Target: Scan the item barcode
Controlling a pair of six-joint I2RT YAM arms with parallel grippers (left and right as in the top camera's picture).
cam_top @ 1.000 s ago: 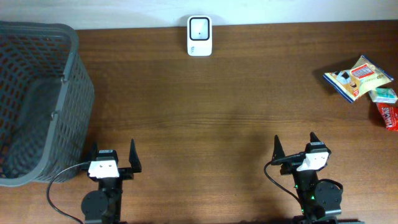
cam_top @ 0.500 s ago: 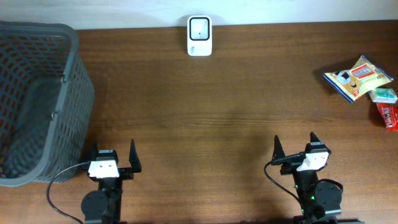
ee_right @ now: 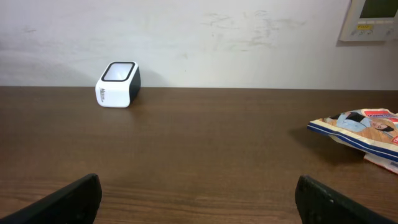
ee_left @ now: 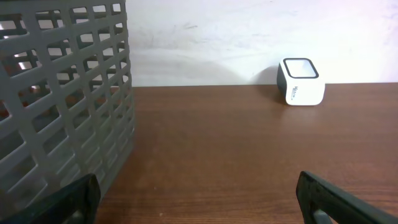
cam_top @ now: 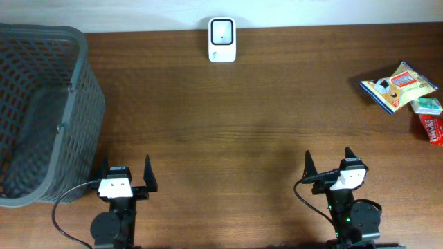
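The left end effector sits at the near edge of the surface, on the left side. Its two black fingers stand wide apart with only bare wood between them, so it holds nothing. The right end effector sits at the near edge on the right side. It is wide open too, and it is empty. Both point toward the far edge, and neither one touches any of the things.

A thin black cable loops out from the left arm. Just beside the left end effector, on its left, stands a big grey basket with walls full of holes. It fills the left end of the surface.

Far ahead, at the back edge near the middle, is a small white scanner with a dark window on top. It stands close to the pale wall.

The things to scan lie well apart from both arms, at the far right. There is a yellow and white snack bag, a small green and white packet just beside it, and a red packet at the very edge of the view. The three lie close together. From the right wrist the snack bag shows lying flat, off to the right. The print on all three is too small to read
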